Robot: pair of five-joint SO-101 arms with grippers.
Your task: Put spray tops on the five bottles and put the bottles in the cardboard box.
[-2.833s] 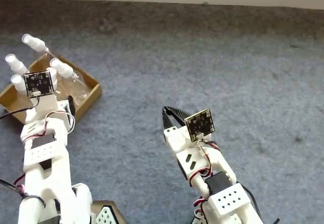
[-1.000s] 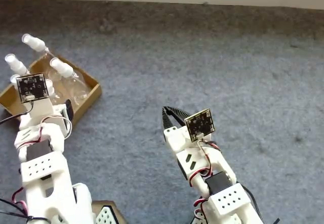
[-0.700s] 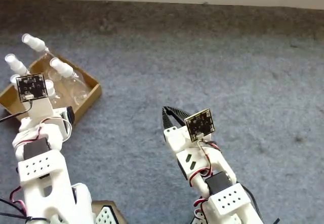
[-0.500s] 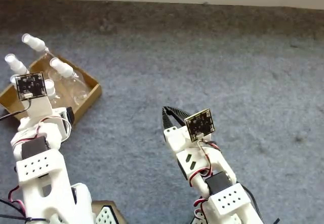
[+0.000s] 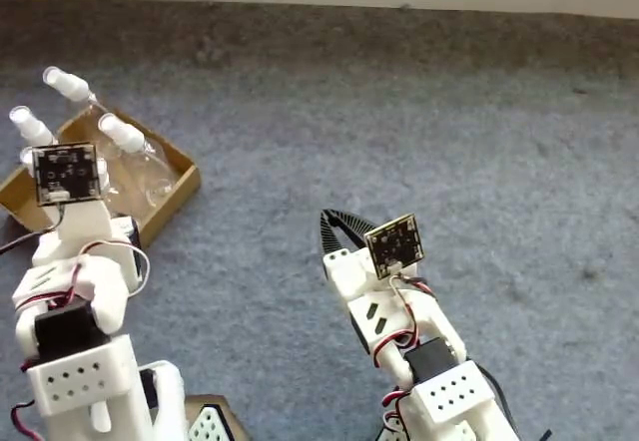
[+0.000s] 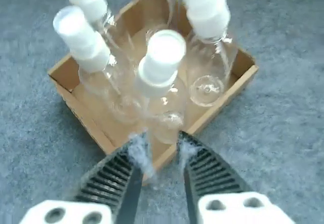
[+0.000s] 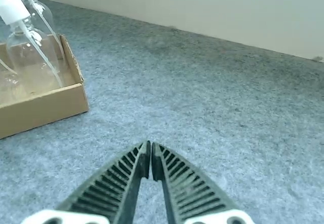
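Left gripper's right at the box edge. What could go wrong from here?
1. The left gripper is nearly shut, fingertips close to the cardboard box wall and the nearest bottle; a stray move could shove the box or tip it.
2. The bottles rise well above the low walls, some leaning; a nudge might topple them.
3. I count four spray tops; a fifth is unconfirmed.
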